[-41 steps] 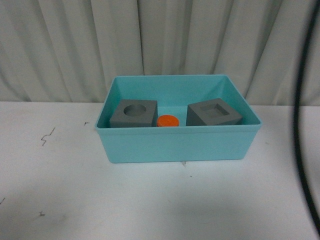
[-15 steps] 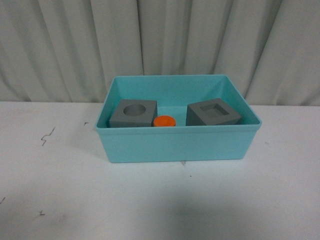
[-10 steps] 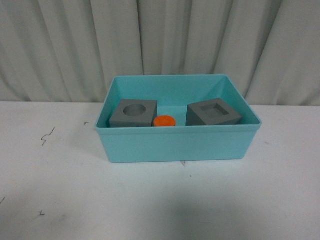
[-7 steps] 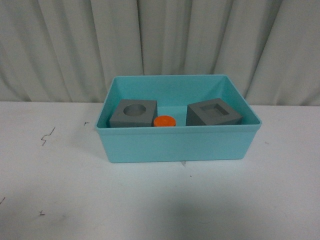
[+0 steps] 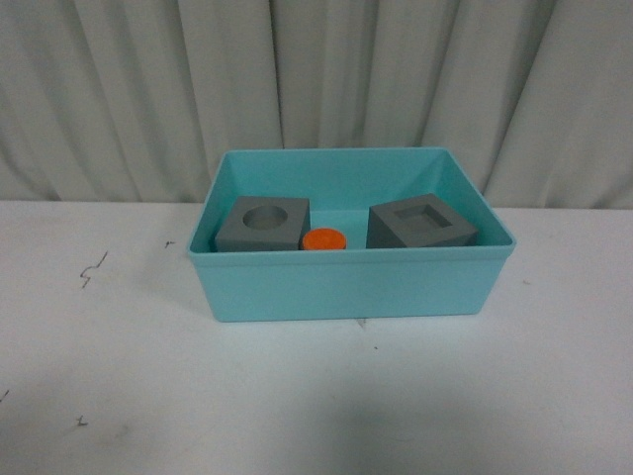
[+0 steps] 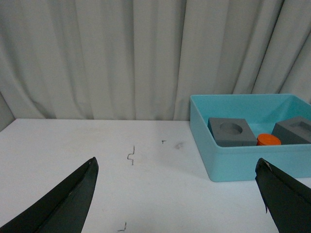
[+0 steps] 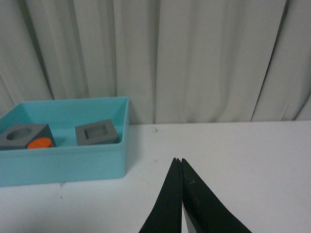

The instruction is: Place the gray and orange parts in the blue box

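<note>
Both arms hung back over the white table: the left gripper spread wide and empty, the right gripper pinched closed on nothing. Beyond, the blue box held the round-holed gray cube, orange cylinder and square-recessed gray cube; the task appeared complete.

We see a light turquoise box holding two matte gray cubes and a bright orange cylinder — all on a white table with small dark scuffs — against pale gray-white pleated curtains.
</note>
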